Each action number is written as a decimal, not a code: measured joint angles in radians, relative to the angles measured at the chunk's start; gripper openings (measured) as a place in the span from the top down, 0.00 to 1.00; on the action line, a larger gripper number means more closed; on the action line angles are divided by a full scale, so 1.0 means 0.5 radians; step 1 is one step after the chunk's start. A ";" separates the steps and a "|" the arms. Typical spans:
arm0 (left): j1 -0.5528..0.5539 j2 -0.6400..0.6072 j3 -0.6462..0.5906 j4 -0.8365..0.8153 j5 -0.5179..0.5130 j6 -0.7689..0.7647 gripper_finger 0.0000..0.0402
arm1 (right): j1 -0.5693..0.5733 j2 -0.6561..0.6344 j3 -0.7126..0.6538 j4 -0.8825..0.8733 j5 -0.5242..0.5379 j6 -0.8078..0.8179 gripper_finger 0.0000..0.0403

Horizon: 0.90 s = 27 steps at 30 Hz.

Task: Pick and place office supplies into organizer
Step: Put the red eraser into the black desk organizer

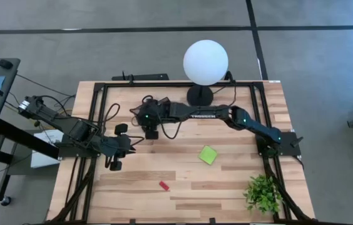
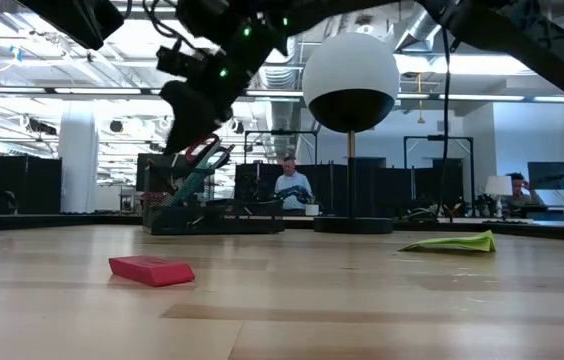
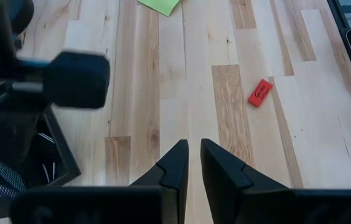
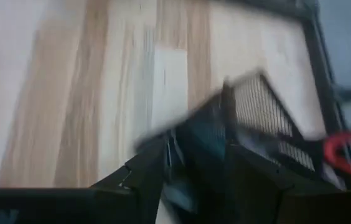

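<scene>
We are in a large open-plan lab or office workspace. Exposed ceiling ducts (image 2: 92, 75) and strip lighting run overhead, and rows of dark desks with monitors (image 2: 552, 180) line the far side, where seated people (image 2: 290, 185) work. A wooden table (image 1: 183, 187) in a black metal frame (image 1: 95, 90) stands on grey carpet tiles (image 1: 327, 56).

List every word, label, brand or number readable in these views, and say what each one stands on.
No text can be read in any view.
The small red rectangular piece on the wooden table carries a dark oval mark, too small to read.
The lime-green square sticky-note pad shows no writing.
The black mesh organizer shows no label.
The screens in the room behind are too far off to read.
</scene>
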<state>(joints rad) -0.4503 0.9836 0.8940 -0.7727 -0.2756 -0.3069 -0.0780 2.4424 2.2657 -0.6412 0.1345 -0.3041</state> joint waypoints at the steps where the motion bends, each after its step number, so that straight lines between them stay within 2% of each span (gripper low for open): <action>1: 0.001 0.000 0.001 0.000 0.000 0.000 0.90 | 0.020 0.000 0.037 -0.100 0.051 -0.001 0.60; 5: 0.000 0.000 0.000 0.000 0.000 0.000 0.90 | 0.096 0.000 0.136 -0.521 0.150 0.095 0.59; 12: 0.001 0.000 0.001 0.000 0.000 0.000 0.90 | 0.242 -0.001 0.178 -1.084 0.051 0.452 0.60; 21: -0.002 0.001 0.000 0.001 0.005 0.001 0.90 | 0.485 -0.001 0.179 -1.184 0.045 0.628 0.62; 27: -0.001 0.001 0.000 -0.004 0.006 0.001 0.90 | 0.590 -0.002 0.179 -1.201 0.043 0.898 0.63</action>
<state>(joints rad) -0.4507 0.9840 0.8940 -0.7746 -0.2726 -0.3065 0.2168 2.4413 2.3550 -1.2419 0.1561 0.1449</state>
